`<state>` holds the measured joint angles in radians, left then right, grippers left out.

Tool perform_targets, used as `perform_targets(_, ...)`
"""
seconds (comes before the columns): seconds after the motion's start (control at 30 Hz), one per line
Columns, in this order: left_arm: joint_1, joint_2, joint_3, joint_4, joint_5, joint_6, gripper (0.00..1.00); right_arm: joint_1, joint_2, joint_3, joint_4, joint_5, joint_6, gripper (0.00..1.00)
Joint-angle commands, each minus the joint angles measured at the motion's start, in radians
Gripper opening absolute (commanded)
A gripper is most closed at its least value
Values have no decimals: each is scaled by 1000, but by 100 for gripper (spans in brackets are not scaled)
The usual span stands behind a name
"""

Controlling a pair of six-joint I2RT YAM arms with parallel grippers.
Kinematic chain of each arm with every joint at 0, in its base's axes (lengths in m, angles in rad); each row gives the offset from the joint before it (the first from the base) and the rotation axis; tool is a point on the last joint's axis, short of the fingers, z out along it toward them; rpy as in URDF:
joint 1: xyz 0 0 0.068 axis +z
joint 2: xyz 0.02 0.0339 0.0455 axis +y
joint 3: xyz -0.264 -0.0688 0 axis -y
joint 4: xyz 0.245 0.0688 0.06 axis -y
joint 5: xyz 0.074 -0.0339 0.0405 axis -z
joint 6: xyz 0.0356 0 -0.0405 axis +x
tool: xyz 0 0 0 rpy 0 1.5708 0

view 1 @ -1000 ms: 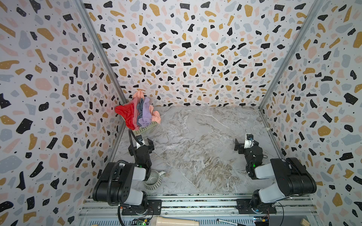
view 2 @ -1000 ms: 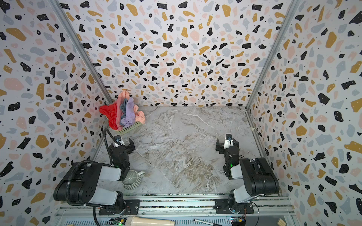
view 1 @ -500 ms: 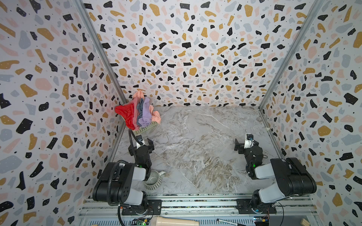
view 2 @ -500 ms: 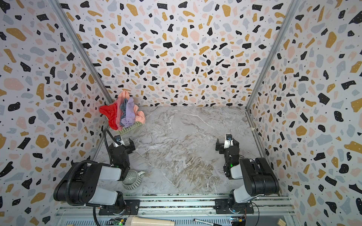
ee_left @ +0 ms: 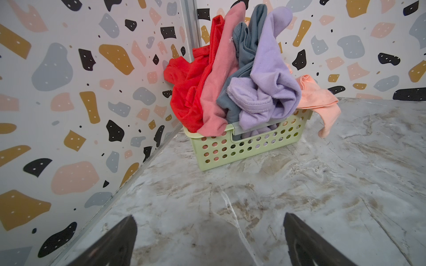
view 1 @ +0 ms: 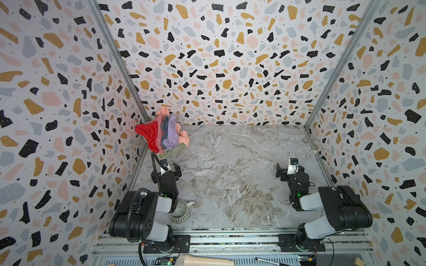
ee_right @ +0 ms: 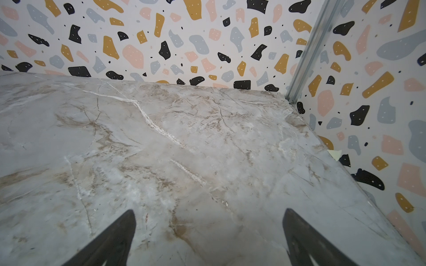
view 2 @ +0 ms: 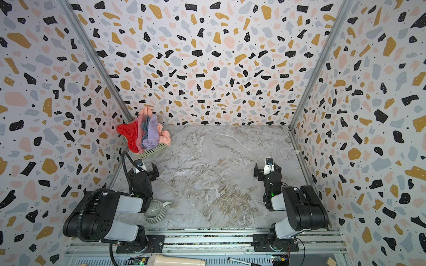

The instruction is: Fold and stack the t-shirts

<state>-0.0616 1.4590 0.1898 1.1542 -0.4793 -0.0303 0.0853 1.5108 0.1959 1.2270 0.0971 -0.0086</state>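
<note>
Still, t-shirts [ee_left: 265, 76] unmoved, left gripper [ee_left: 209, 216] motionless

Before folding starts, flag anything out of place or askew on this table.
The t-shirts are crumpled in a heap that overflows the pale green basket; the peach t-shirt droops over its rim toward the table. A ribbed grey-green mug beside the left arm base has no part in laundry.

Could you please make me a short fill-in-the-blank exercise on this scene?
The t-shirts lie heaped in a pale green ____.
The left gripper and the right gripper both have their jaws ____.
In a top view the ribbed mug stands beside the arm on the ____.
Missing words: basket; open; left.
</note>
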Motion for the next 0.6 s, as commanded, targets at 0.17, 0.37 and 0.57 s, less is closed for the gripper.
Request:
perform_targets(0.17,5,-6,11,65,-10,-8,100,5,-20,10,25,1,7,99)
perform_targets(0.37,4,-92,81,-118,3,-6,100,16,-89,42,-80,4,-13,99)
perform_targets(0.57,0,-333,314,-669,147,-237,99,140,-354,262,-611,21,102,99)
